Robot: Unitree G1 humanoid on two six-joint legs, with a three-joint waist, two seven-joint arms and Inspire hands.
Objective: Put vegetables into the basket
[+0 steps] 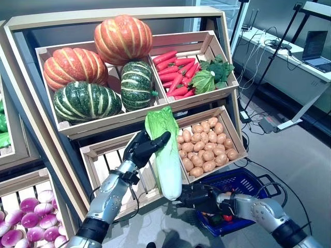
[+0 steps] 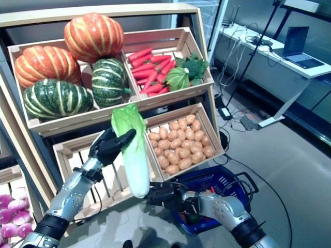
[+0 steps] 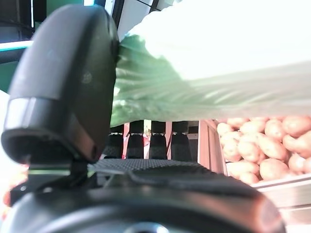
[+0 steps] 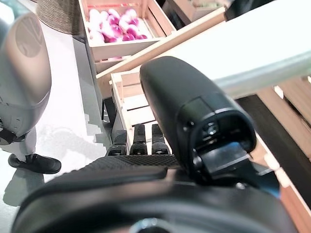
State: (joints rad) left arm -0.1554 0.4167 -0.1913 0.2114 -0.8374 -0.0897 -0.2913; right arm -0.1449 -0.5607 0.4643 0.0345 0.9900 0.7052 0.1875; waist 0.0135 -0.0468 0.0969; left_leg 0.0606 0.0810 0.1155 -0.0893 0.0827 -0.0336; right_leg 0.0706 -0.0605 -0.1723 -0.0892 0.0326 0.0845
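Observation:
A long napa cabbage (image 1: 166, 155), green leaves up and white stalk down, hangs upright in front of the shelf. My left hand (image 1: 139, 150) is shut on its leafy upper half, thumb (image 3: 63, 82) across the front. My right hand (image 1: 199, 199) reaches in low, just right of the stalk's bottom end. Its fingers (image 4: 138, 138) look straight, and the white stalk (image 4: 272, 53) passes beyond its thumb. The blue basket (image 1: 247, 180) sits low at the right, behind that hand, with some red and green items inside.
The wooden shelf holds pumpkins (image 1: 121, 39), carrots (image 1: 176, 72), leafy greens (image 1: 212, 75) and a crate of potatoes (image 1: 207, 147). An empty slatted crate (image 1: 111, 163) lies behind the cabbage. Purple onions (image 1: 28, 217) fill a crate at lower left. A desk with a laptop (image 1: 314, 49) stands far right.

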